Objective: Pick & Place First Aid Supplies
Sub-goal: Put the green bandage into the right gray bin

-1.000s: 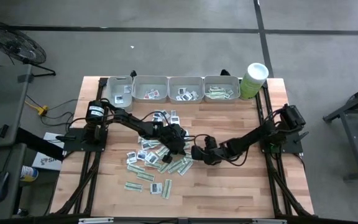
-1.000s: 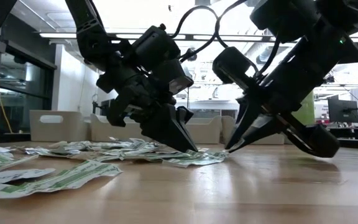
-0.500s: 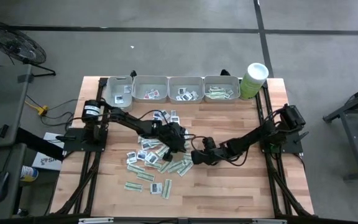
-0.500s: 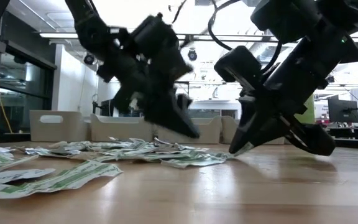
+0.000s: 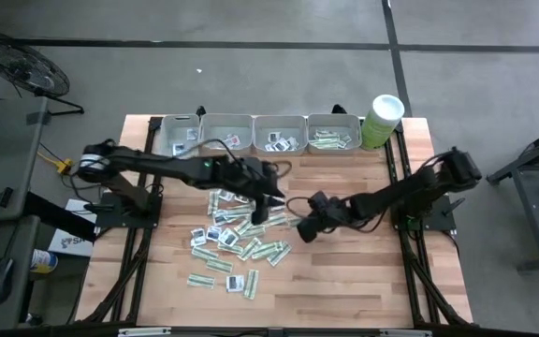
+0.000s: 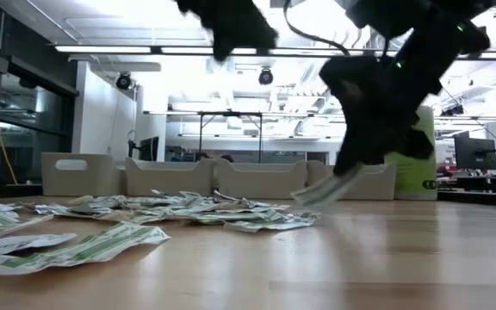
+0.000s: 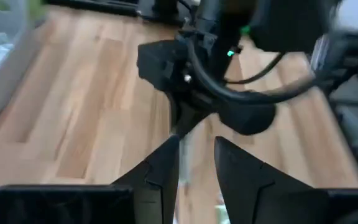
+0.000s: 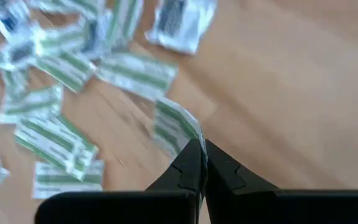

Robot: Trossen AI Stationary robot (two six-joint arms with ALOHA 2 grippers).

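Above table, right claw (image 8: pixel 199 163) pinching green-white strip (image 8: pixel 178 127)

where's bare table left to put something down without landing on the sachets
Bare wood lies right of the sachet pile, between the right gripper and the table's right edge, and along the near edge below the sachets. A narrower strip lies in front of the grey trays. The centre-left is crowded with sachets, with the left gripper over them.

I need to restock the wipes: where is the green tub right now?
In the high view the green tub stands at the table's far right corner, just right of the last grey tray.
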